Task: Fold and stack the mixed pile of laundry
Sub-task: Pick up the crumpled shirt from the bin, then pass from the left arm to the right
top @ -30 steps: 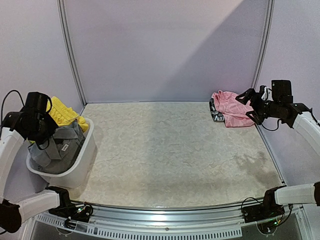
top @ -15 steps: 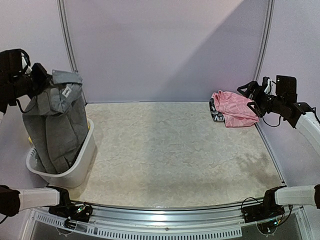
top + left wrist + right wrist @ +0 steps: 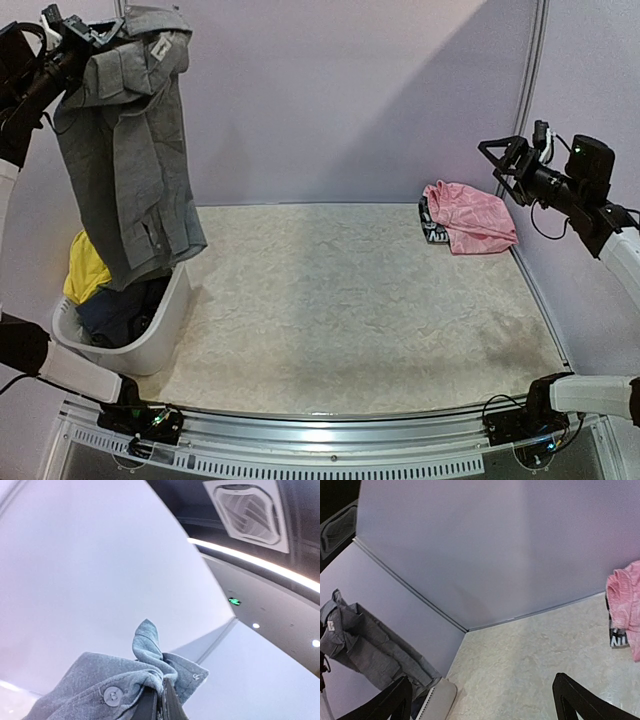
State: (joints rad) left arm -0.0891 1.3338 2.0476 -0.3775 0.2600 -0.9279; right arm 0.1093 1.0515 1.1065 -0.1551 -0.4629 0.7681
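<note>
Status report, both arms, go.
Left gripper shut on grey shirt, hanging over white tub. Right gripper open, empty, near pink piece. Nothing in the way.

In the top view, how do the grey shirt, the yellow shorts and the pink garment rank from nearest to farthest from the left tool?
1. The grey shirt: held by the left tool.
2. The yellow shorts: below it, in the white tub.
3. The pink garment: far right, on the table.
</note>
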